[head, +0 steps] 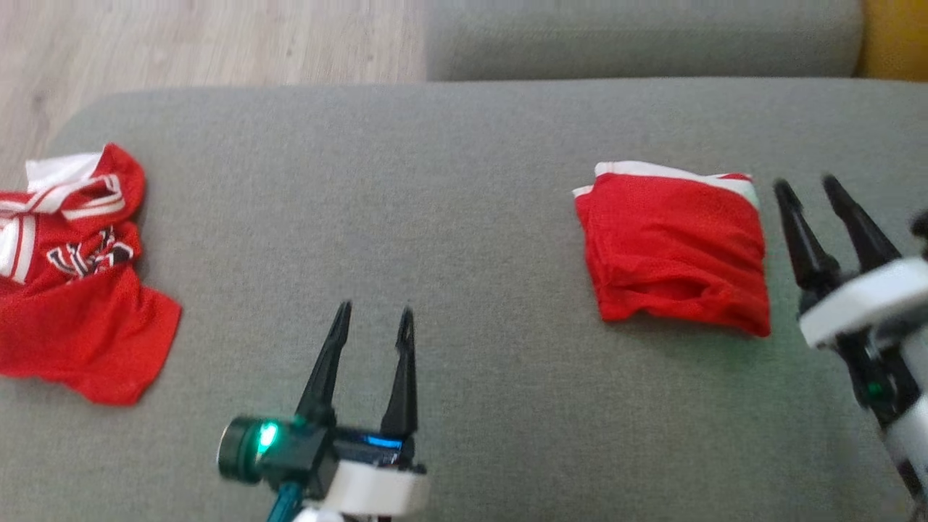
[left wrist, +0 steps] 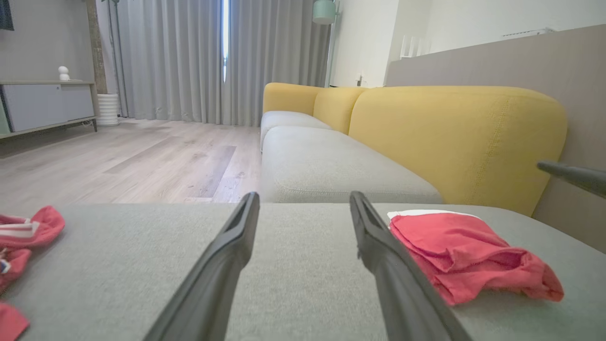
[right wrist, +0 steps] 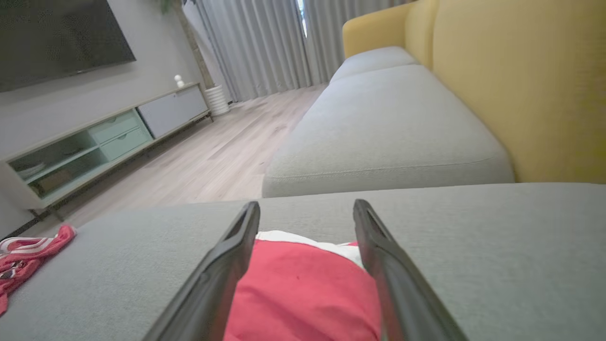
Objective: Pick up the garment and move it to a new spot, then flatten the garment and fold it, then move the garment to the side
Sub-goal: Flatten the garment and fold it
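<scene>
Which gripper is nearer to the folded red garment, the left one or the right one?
Right. The right gripper stands open just right of the folded red garment; the left gripper, also open, is far off to its left.

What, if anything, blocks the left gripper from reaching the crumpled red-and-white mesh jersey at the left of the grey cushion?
Probably nothing, so likely yes. The left gripper is open and empty, and bare grey cushion lies between it and the crumpled red-and-white mesh jersey to its left.
</scene>
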